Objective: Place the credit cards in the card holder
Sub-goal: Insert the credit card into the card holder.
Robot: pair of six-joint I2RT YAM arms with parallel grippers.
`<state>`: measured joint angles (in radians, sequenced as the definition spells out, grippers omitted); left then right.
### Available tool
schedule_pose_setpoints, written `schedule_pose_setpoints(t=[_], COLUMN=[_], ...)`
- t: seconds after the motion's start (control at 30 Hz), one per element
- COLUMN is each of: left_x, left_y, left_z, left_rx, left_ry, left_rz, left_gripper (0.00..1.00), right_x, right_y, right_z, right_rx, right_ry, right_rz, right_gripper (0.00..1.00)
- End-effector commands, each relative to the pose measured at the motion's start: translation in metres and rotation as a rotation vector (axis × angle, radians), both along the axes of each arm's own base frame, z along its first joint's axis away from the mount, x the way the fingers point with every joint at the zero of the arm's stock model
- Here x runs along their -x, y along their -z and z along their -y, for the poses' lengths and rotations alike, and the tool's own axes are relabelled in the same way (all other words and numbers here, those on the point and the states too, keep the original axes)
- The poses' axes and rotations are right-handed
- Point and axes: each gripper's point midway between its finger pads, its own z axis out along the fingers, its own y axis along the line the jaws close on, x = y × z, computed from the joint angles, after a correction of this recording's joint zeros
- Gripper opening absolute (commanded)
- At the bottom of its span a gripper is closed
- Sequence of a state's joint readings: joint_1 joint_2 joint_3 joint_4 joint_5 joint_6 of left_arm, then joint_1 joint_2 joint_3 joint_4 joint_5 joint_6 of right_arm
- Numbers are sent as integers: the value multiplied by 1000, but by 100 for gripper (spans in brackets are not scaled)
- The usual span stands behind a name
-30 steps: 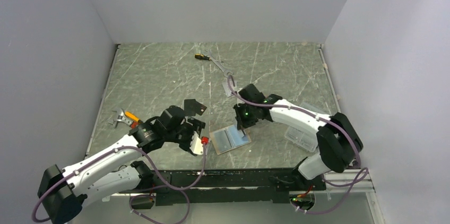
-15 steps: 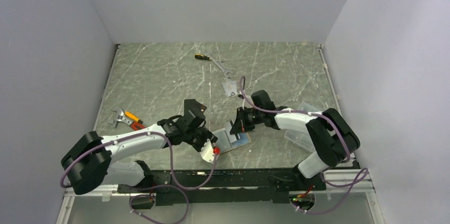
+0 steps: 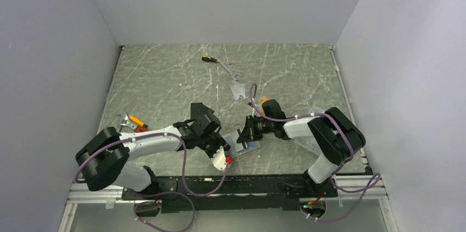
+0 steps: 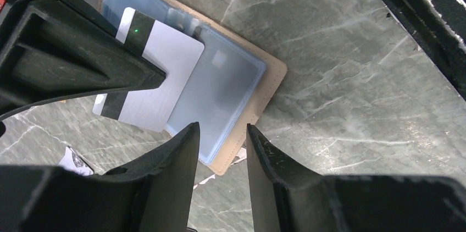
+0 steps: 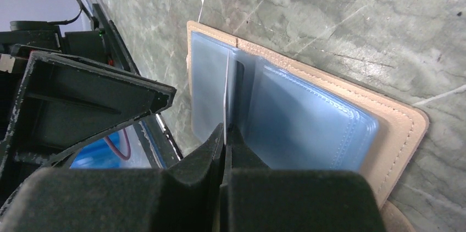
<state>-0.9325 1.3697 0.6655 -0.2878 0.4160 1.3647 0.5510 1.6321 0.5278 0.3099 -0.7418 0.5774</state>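
Note:
The card holder (image 3: 245, 147) lies open on the table near the front edge, showing blue clear sleeves (image 5: 308, 127) inside a tan border (image 4: 258, 105). My right gripper (image 5: 225, 131) is shut on a silver-grey credit card (image 4: 156, 72) with a black stripe. The card stands edge-on over the fold between the sleeves (image 5: 226, 92). My left gripper (image 4: 221, 127) hovers over the holder's near corner, open, with nothing between its fingers (image 4: 184, 155). In the top view the two grippers meet over the holder, left (image 3: 222, 143) and right (image 3: 245, 132). Another silver-grey card (image 3: 237, 90) lies farther back.
A wrench and a small screwdriver (image 3: 220, 64) lie at the back. Orange-handled pliers (image 3: 132, 123) sit at the left. A clear plastic box (image 3: 310, 143) lies under the right arm. A dark flat object (image 3: 199, 110) sits beside the left arm. The black front rail (image 4: 417, 17) runs close by.
My left arm has stretched right to the card holder and its jaws have narrowed. My right gripper has come down and left with the silver card to the holder's fold.

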Motion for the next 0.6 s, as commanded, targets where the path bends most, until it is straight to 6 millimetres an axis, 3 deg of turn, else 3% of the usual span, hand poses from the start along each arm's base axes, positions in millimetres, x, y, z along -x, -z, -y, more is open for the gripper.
schedule_pose_setpoints(t=[0.0,0.23,0.57], left_x=[-5,-4,-4], left_y=[-7,4,12], left_z=[14,11,8], left_rx=[22,-29,-74], left_ry=[60,78,94], left_rz=[54,49,53], left_gripper=[42,37,23], right_x=[-7,-14,-14], right_y=[-3,-15,-9], right_z=[0,6,7], right_rx=[-28,-83,-108], right_ry=[13,61,75], right_rz=[52,75,50], right_gripper=[0,0,0])
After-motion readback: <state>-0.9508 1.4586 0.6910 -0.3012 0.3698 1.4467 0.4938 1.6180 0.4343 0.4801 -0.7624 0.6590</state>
